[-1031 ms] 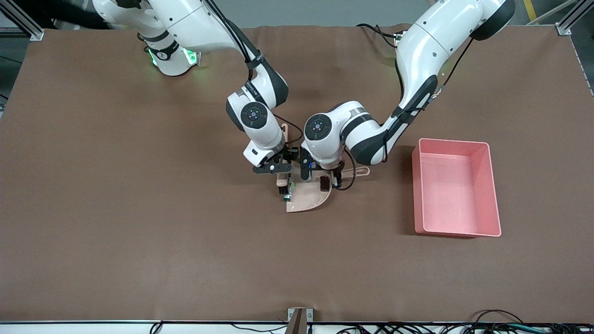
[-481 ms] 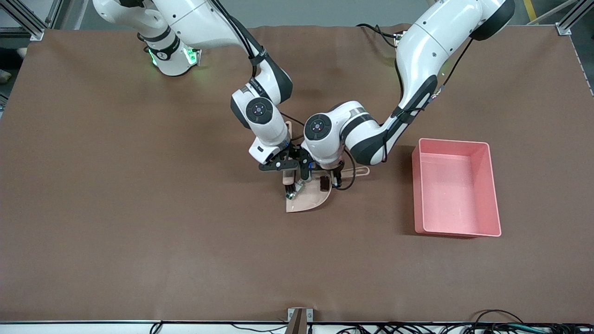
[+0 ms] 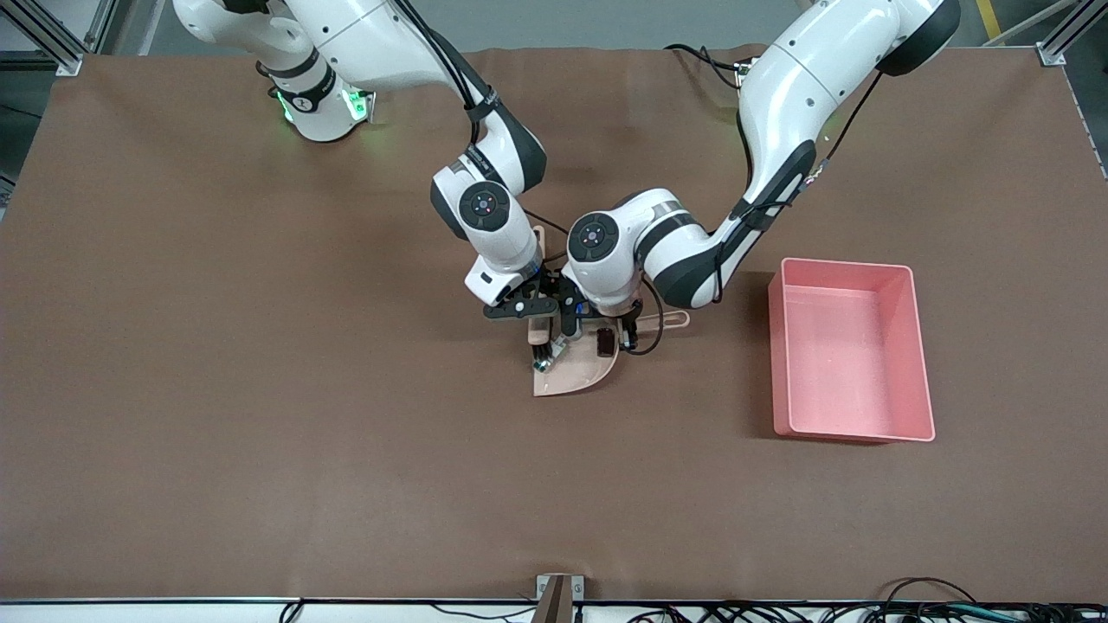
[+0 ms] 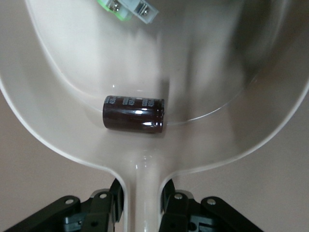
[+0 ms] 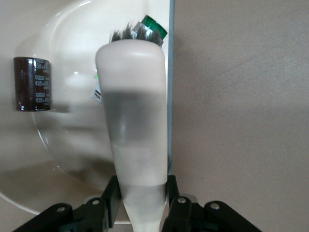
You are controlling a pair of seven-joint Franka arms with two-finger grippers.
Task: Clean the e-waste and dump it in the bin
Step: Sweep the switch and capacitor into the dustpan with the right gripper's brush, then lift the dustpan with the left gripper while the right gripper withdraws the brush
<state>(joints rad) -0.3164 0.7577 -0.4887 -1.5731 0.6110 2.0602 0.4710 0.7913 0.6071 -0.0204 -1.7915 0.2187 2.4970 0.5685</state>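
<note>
The beige dustpan [image 3: 578, 374] lies mid-table, and my left gripper [image 3: 625, 330] is shut on its handle [image 4: 143, 193]. The dark brown capacitor [image 3: 605, 342] lies in the pan near the handle, and shows in the left wrist view [image 4: 134, 113] and the right wrist view [image 5: 33, 83]. My right gripper [image 3: 535, 316] is shut on a beige brush [image 5: 135, 125], whose bristles [image 5: 131, 33] rest at the pan's straight open edge. The white and green part [image 3: 547, 353] lies on the pan against them [image 5: 155, 25] [image 4: 129, 8]. The pink bin [image 3: 853, 359] stands apart toward the left arm's end.
A brown cloth [image 3: 260, 389] covers the table. Cables [image 3: 705, 61] lie near the left arm's base and along the table's front edge [image 3: 866, 610]. A small metal bracket [image 3: 558, 593] sits at the front edge.
My right gripper has swept the brush toward the dustpan, pushing the white and green part from the pan's open edge onto it. The left gripper and dustpan have stayed put.
</note>
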